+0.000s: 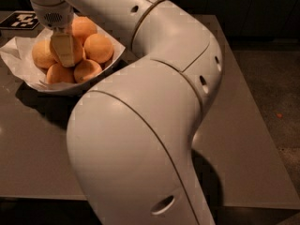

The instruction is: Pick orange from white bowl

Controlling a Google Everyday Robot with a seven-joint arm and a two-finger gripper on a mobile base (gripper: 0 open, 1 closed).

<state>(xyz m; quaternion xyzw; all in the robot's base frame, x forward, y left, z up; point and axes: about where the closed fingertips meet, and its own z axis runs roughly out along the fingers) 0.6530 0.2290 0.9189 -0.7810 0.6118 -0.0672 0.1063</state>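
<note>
The white bowl [18,62], lined with crinkled white paper, stands at the table's far left corner and holds several oranges. My gripper [63,50] hangs down from the wrist into the middle of the pile. It sits between the left orange [42,54] and the right orange [99,47]. The orange right behind it [78,48] is mostly hidden, so I cannot tell which one is the largest. Two more oranges [86,70] lie at the front, and one [84,26] lies at the back.
My large white arm [140,139] arches across the middle of the view and hides much of the grey table [243,125]. A black-and-white marker tag [21,20] lies behind the bowl. The table's right edge drops to a dark floor [276,93].
</note>
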